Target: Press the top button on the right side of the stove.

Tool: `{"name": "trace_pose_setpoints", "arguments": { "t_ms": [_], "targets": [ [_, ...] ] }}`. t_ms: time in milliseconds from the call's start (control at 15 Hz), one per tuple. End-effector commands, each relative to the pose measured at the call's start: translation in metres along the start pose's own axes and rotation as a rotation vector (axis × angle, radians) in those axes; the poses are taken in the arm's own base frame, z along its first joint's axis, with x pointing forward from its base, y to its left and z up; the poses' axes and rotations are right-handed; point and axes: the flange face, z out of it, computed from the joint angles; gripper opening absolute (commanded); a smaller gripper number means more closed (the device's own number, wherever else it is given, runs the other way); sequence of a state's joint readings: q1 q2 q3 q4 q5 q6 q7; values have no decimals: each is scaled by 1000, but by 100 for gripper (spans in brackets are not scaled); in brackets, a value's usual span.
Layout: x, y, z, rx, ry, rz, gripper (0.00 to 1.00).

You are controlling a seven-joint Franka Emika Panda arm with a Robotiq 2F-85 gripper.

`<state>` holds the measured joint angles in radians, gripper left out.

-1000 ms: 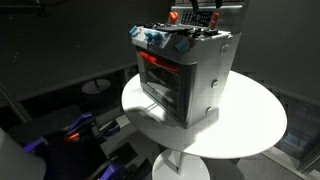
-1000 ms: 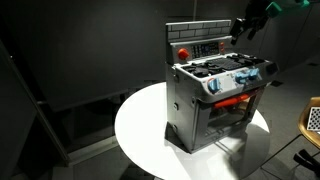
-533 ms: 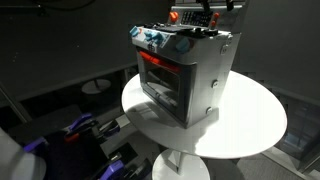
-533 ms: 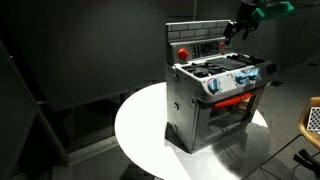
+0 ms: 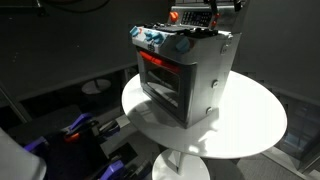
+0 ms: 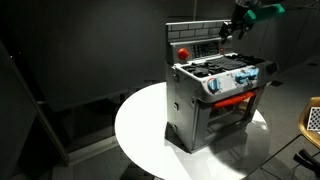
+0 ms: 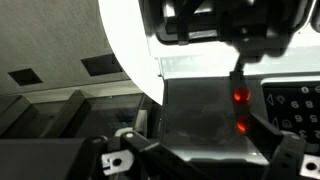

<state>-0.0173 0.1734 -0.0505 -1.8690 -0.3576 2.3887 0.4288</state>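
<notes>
The silver-grey toy stove (image 5: 185,75) stands on a round white table (image 5: 255,125); it also shows in an exterior view (image 6: 215,100). It has blue knobs along the front, a dark oven window with a red handle above it and a red-marked back panel. My gripper (image 6: 231,29) hangs close in front of the right end of the back panel, and only its tip shows at the top edge (image 5: 213,9). In the wrist view my fingers (image 7: 210,148) look spread and empty. Two red glowing buttons, the top one (image 7: 240,97) and a lower one (image 7: 240,126), sit just ahead on the grey panel.
The white table (image 6: 140,125) stands on a pedestal in a dark room. Dark equipment with blue parts (image 5: 75,130) lies on the floor beside it. A mesh object (image 6: 312,118) is at the frame's edge.
My gripper has moved in toward the right end of the stove's back panel. The stove has not moved.
</notes>
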Motion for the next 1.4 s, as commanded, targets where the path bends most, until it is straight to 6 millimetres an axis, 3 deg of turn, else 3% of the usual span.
{"name": "trace_pose_setpoints", "arguments": {
  "t_ms": [0,267,533,1333],
  "targets": [
    [12,-1,7,-25,6,19,100],
    [11,0,7,-21,-4,16,100],
    [3,5,-9,-2,-39,7,100],
    [-46,31,-91,52,-344,-179,100]
  ]
}}
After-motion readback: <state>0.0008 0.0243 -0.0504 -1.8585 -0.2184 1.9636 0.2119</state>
